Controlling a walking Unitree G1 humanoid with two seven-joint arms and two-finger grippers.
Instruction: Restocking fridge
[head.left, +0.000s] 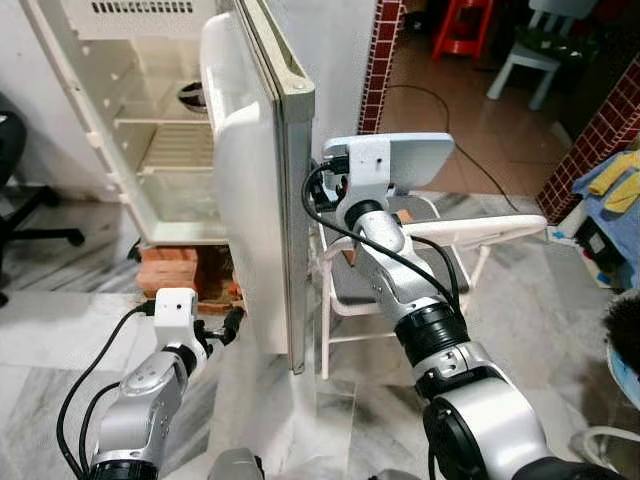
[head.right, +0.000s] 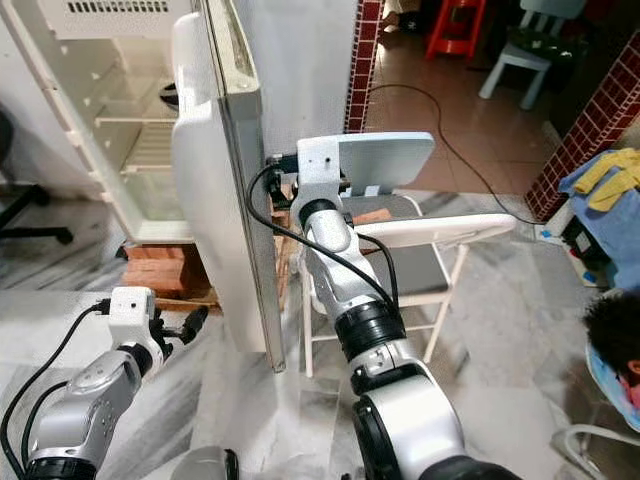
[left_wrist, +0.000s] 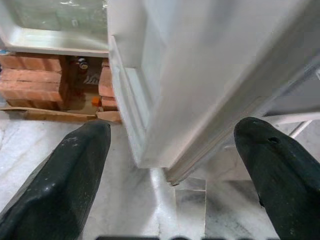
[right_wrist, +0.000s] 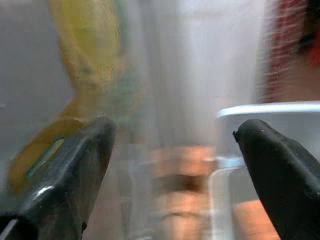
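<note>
In the left eye view, the open fridge door (head.left: 250, 190) is seen edge-on, with the left gripper (head.left: 232, 325) low beside its bottom corner and the right gripper (head.left: 325, 185) raised behind its outer edge, above a white chair (head.left: 470, 235). In both wrist views the 2 fingers are spread wide and empty. The right wrist view is blurred.

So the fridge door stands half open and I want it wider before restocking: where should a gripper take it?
Probably the fridge door by its free vertical edge, from the chair side. That edge is thin, upright and exposed; the right gripper, open, is already raised behind it.
</note>
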